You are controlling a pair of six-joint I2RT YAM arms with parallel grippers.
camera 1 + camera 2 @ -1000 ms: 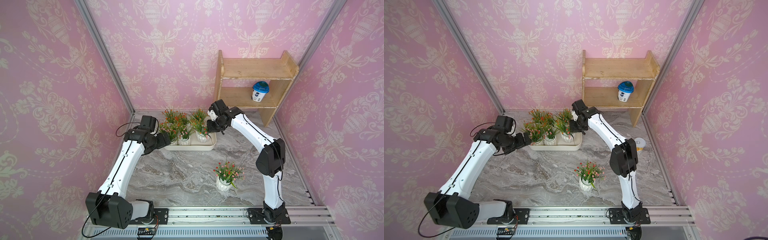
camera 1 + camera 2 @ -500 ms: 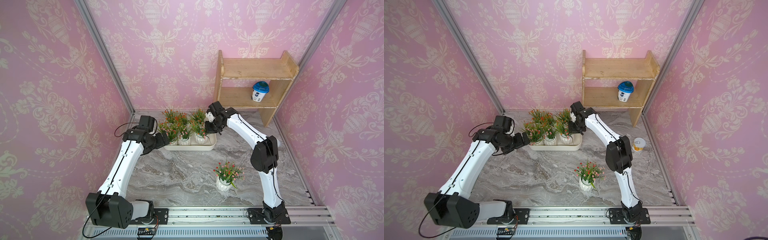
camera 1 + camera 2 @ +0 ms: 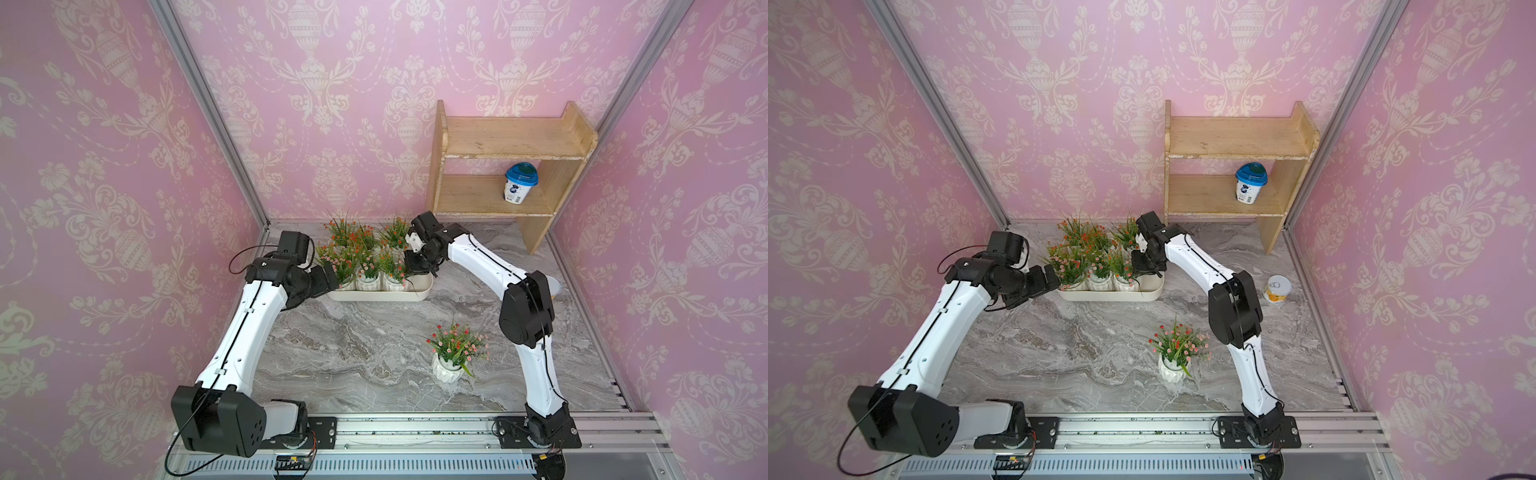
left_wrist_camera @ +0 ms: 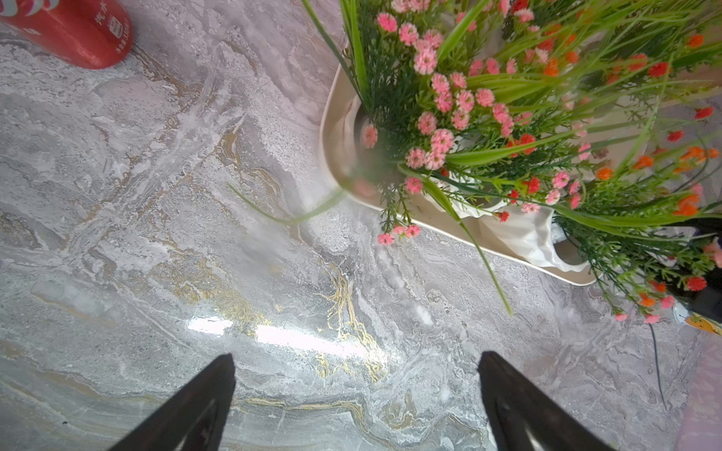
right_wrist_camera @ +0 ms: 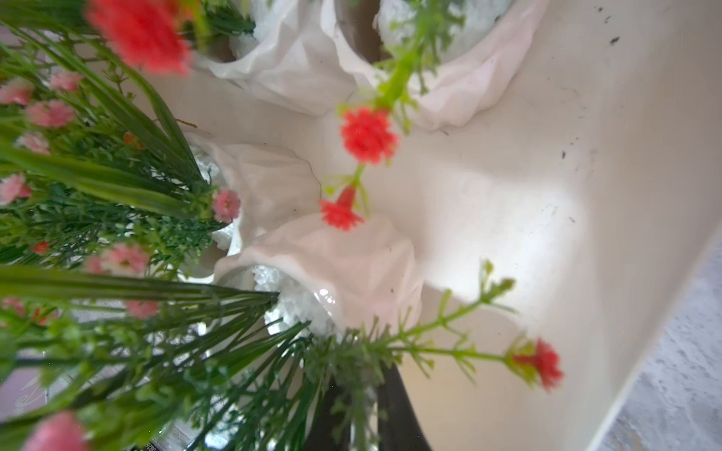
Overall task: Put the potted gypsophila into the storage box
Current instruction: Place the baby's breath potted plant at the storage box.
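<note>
Left gripper [image 4: 356, 355]: one; you are seeing it hanging wide open and empty over the marble, just beside the storage box's left end.
Red can [image 4: 74, 31]: one, showing only in your left wrist view.
Storage box [image 3: 382, 296]: one, sitting at the back of the table between your two grippers.
Potted gypsophila [image 3: 368, 266]: you are counting three white pots in the box's front row. More sprigs are crowding behind with their pots hidden, so you cannot tell that count.
Right gripper [image 3: 417, 268]: one, dipping into the box's right end among the sprigs with its fingers closed. You cannot tell whether they are pinching stems.
Loose pot [image 3: 446, 370]: one gypsophila, standing upright on the table, well apart from the box.
Wooden shelf [image 3: 511, 141]: one, two tiers.
Blue-lidded cup [image 3: 520, 183]: one, sitting on the lower tier.
Tin [image 3: 1277, 288]: one, showing in a top view on the table beside your right arm.
</note>
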